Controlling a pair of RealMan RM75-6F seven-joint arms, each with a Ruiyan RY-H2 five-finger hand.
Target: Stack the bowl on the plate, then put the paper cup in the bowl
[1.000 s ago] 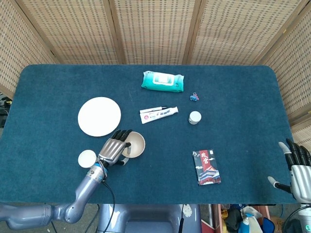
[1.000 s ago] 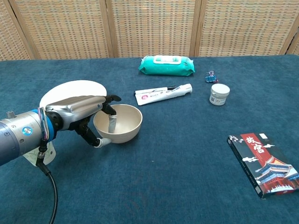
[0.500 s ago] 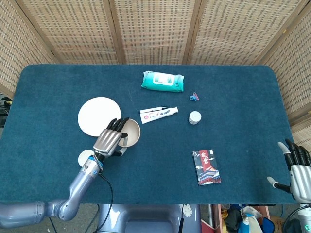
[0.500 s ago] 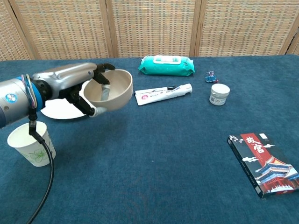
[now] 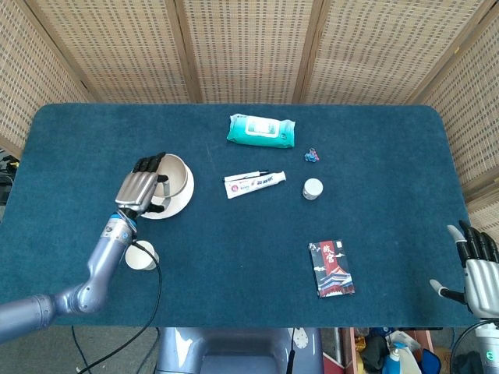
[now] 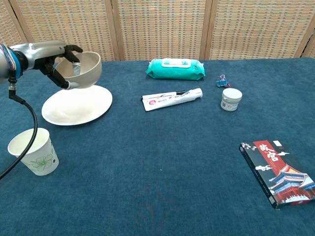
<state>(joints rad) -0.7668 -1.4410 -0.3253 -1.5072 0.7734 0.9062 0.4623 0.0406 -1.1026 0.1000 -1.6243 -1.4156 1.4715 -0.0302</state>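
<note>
My left hand (image 5: 140, 185) (image 6: 55, 60) grips the rim of a beige bowl (image 5: 176, 182) (image 6: 86, 69) and holds it in the air above the white plate (image 6: 76, 104). In the head view the bowl hides most of the plate (image 5: 158, 211). A white paper cup (image 5: 141, 255) (image 6: 33, 151) with a green print stands upright near the table's front left. My right hand (image 5: 477, 265) hangs open off the table's right front corner, holding nothing; the chest view does not show it.
A teal wipes pack (image 5: 261, 131) (image 6: 175, 69) lies at the back. A white tube (image 5: 255, 185) (image 6: 172, 99), a small white jar (image 5: 313, 188) (image 6: 231, 99) and a binder clip (image 5: 312, 155) (image 6: 222, 80) sit mid-table. A dark card box (image 5: 333, 269) (image 6: 278, 170) lies front right.
My left hand lifted the bowl off the table and carried it back and to the left, over the plate. The cup, once behind my arm, now shows. The right hand stayed put.
</note>
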